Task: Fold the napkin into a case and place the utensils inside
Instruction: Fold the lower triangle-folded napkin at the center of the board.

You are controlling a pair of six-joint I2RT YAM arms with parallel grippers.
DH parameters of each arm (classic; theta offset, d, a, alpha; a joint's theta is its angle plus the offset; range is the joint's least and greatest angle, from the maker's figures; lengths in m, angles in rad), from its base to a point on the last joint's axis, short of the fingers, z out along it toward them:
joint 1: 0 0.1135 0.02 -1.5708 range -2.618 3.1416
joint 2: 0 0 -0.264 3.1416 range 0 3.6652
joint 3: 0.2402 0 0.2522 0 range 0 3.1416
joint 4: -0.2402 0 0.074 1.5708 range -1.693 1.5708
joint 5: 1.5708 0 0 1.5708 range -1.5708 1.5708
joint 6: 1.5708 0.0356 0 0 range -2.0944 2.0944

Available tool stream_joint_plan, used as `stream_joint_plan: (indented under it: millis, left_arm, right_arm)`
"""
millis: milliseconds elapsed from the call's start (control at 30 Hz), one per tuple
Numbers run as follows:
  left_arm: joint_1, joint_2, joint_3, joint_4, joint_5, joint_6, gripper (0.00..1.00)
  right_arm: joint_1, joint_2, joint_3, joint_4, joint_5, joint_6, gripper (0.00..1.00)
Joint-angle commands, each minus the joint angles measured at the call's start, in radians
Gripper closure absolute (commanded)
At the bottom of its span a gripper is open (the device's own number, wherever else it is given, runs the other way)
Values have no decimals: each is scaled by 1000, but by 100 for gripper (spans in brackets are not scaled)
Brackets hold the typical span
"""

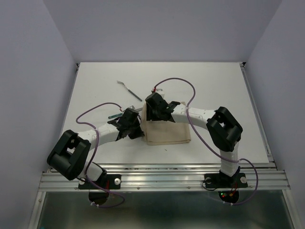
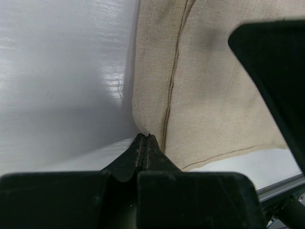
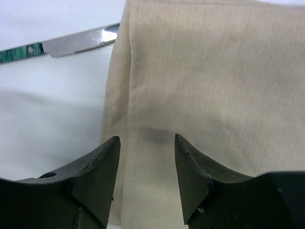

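left pincer [image 2: 144, 139]: fingers are pressing together, tips are touching the edge of the napkin [image 2: 214, 95] just ahead | right pincer [image 3: 147, 138]: fingers are standing apart, napkin is lying below and ahead | knife [image 3: 71, 45]: is lying ahead-left of right pincer, beside napkin

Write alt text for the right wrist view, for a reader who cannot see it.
The right gripper hangs open over a folded beige napkin, its two black fingers holding nothing. At upper left a knife with a green handle lies on the white table, its blade tip at the napkin's edge.
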Motion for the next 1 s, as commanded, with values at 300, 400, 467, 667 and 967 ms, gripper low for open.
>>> stream_joint_plan:
  millis: [300, 400, 467, 667, 967]
  left_arm:
    - [-5, -25, -3, 1, 11, 6, 100]
    - [-5, -28, -5, 2, 9, 7, 100]
    - [-5, -31, -8, 1, 8, 6, 100]
    - [-7, -38, -12, 1, 6, 3, 100]
    - [-7, -47, -17, -1, 8, 0, 100]
  right_arm:
    - [-31, 212, 302, -51, 84, -39, 51]
    - [-41, 248, 340, -62, 103, -40, 54]
    - [-41, 271, 363, -69, 110, -43, 55]
    - [-50, 299, 379, -83, 128, -48, 67]
    - [-50, 316, 391, -88, 157, -57, 68]
